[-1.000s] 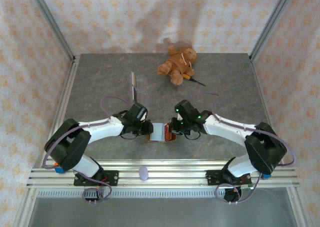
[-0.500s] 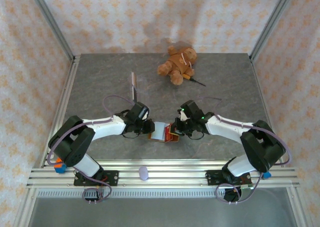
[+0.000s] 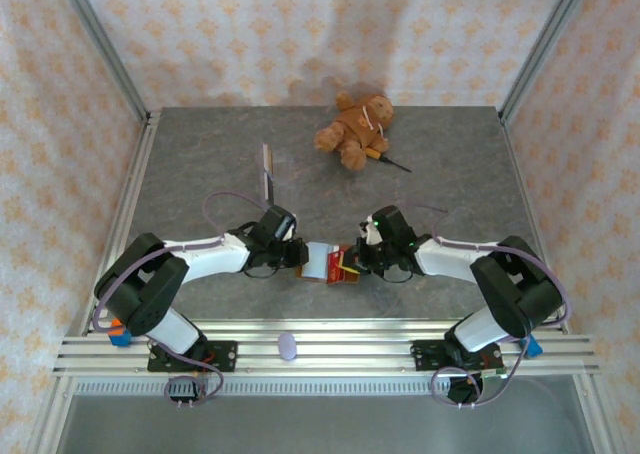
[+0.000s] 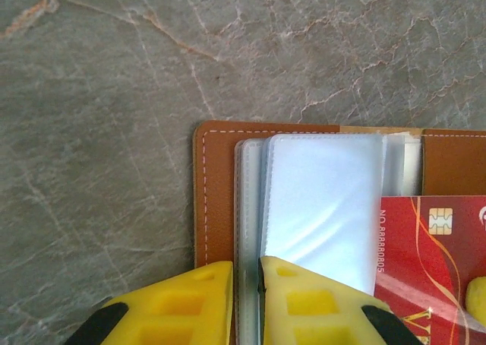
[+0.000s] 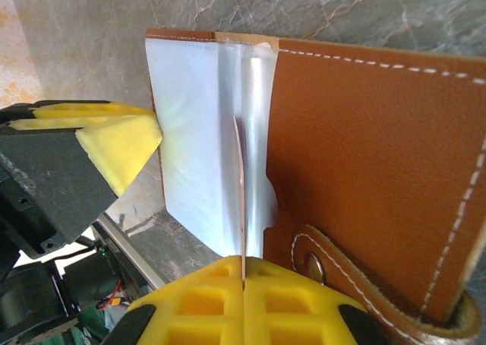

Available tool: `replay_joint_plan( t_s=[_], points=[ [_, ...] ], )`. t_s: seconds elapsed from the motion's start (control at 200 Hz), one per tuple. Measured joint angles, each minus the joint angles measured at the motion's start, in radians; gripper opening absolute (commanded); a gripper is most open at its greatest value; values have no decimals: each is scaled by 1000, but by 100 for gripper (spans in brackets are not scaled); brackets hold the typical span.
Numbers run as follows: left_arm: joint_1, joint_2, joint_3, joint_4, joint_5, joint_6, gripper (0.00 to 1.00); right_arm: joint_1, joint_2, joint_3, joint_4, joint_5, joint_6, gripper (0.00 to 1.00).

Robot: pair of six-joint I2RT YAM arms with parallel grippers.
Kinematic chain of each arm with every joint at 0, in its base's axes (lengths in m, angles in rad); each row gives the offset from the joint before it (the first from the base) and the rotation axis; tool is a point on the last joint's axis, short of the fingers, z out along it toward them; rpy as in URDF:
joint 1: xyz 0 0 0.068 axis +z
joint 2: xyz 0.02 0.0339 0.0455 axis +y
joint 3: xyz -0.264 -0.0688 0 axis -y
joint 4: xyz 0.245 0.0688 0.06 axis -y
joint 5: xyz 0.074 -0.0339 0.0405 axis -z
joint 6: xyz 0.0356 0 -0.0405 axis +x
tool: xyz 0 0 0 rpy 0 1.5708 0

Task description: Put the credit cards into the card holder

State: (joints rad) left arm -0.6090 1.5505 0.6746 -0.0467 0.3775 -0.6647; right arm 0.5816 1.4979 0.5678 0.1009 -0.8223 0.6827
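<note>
Grey marbled surface [image 3: 200, 164], patterned paper walls [image 3: 300, 34] around it. Both arms reach into the near middle, tips facing each other. Brown leather card holder [image 4: 215, 200] lies open and flat on the surface, right between the two sets of fingers.

Left fingers [image 3: 302, 257] are nearly closed, pinching the near edge of the card holder's clear sleeves [image 4: 319, 200]. The stitched brown cover edge sits under the outer pad.

Right fingers [image 5: 243, 288] are pressed together, pinching a red card [image 4: 437, 261] by its edge. In the right wrist view the card is edge-on, a thin line rising from between the pads and standing against the sleeves. In the left wrist view the same card lies over the sleeves on the side away from the left fingers, gold chip up. A glossy film covers its near corner. Cannot tell whether it is inside a pocket or just on top.

Closing strap with snap [image 5: 334, 273] lies just beside the right fingers, attached to the brown cover.

Teddy bear [image 3: 354, 124] lies well beyond both sets of fingers, screwdriver [image 3: 390, 159] just beside it. Thin upright strip [image 3: 267, 171] stands beyond the left fingers. Small pale purple object [image 3: 287, 347] sits on the metal rail [image 3: 380, 346] behind the fingers, between the arm bases.
</note>
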Motion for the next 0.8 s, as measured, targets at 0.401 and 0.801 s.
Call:
replay_joint_plan(
  t_s=[0.401,0.801],
  points=[
    [0,-6,-9,11,-19,-11,18,-18,13,-69,166,-47,21,0],
    [0,-6,-4,3,-23,-7,17,-58,45,-83,189,-114,0,0]
  ],
)
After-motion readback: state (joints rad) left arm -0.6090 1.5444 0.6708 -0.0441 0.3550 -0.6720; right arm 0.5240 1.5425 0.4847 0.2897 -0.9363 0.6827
